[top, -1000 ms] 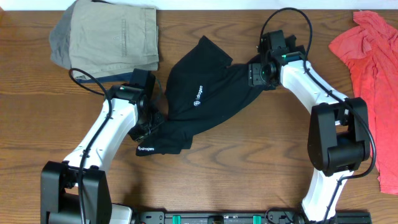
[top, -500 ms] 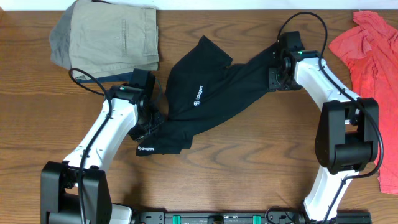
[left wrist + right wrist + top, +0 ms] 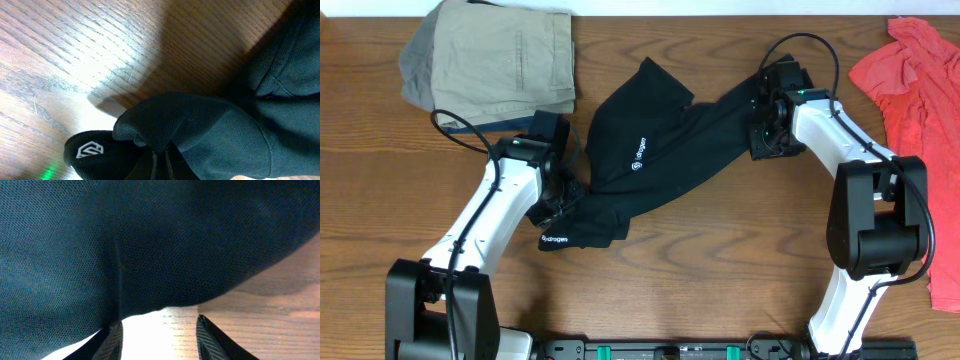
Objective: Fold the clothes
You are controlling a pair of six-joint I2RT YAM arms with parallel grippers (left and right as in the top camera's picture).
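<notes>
- Two grippers bracket the black shirt [image 3: 660, 150] overhead. Its long axis runs from lower left to upper right. The left gripper [image 3: 558, 208] is at the low end. The right gripper [image 3: 762, 125] is at the high end, farther right than a second ago, with the shirt still where it was.
- Left wrist: jaws clamped on fabric bunched at lower centre.
- Right wrist: jaws half-wide, narrower than before, with table [image 3: 260, 315] showing between them and the shirt's edge just beyond.

Overhead: even light is falling on the table [image 3: 700, 260], sharp. Left wrist: glare is bleaching the wood; the shirt [image 3: 215, 135] is casting deep shadow. Right wrist: dim, backlit.
</notes>
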